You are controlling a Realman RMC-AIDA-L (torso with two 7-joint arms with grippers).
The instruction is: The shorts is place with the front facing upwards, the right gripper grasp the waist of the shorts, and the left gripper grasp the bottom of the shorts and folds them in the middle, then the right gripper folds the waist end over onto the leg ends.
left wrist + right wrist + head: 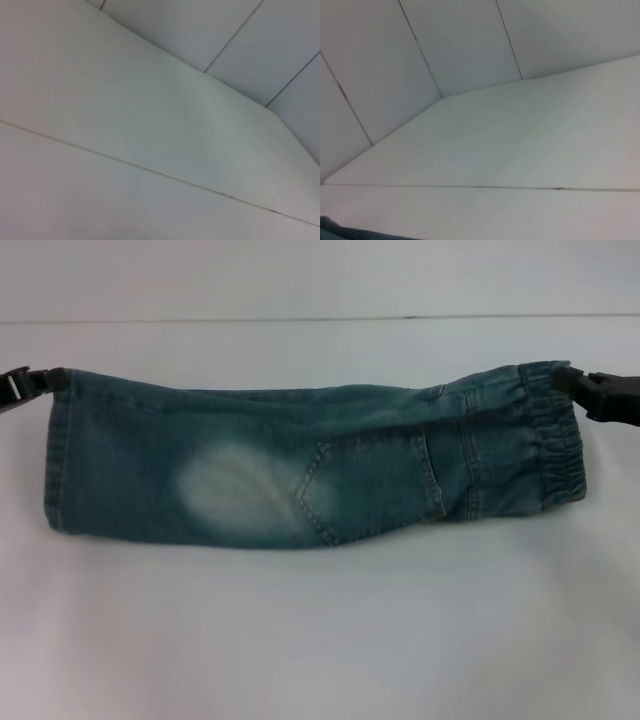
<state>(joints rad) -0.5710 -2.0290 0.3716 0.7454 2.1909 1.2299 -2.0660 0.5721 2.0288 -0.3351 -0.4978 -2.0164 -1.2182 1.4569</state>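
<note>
Denim shorts (300, 465) folded lengthwise; left gripper (22, 386) pinches hem corner, right gripper (600, 393) pinches waistband.

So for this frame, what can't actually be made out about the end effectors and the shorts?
- Left end effector: cut off by the head view's edge at the hem; its own wrist view shows only table.
- Right end effector: cut off by the opposite edge at the waist.
- Shorts: only a sliver in the right wrist view's corner; the underside is hidden by the top layer.
</note>
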